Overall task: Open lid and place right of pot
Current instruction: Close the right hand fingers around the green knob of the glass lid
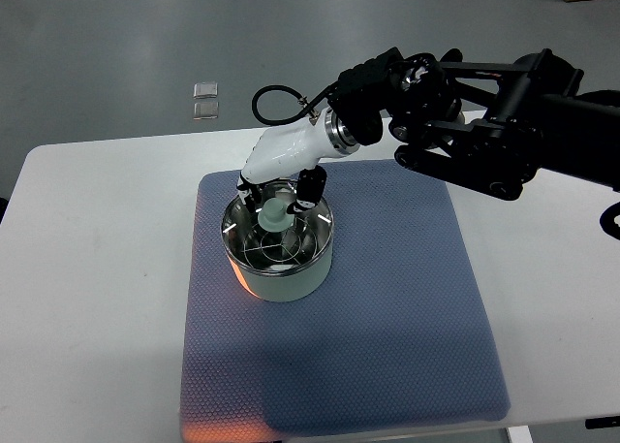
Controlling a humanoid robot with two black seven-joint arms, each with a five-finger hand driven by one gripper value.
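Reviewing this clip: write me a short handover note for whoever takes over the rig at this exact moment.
Right hand: over the pot, fingers around the lid knob; a firm grip cannot be confirmed.
Left hand: not in view.
Pot: left part of the blue mat, on the white table. Glass lid appears seated on the pot.
Done: hand brought to the knob.
Left: lift the lid and set it on the mat to the right of the pot.

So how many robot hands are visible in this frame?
1: the right hand, reaching from the right edge down over the knob of the glass lid on the pot. No left hand shows.
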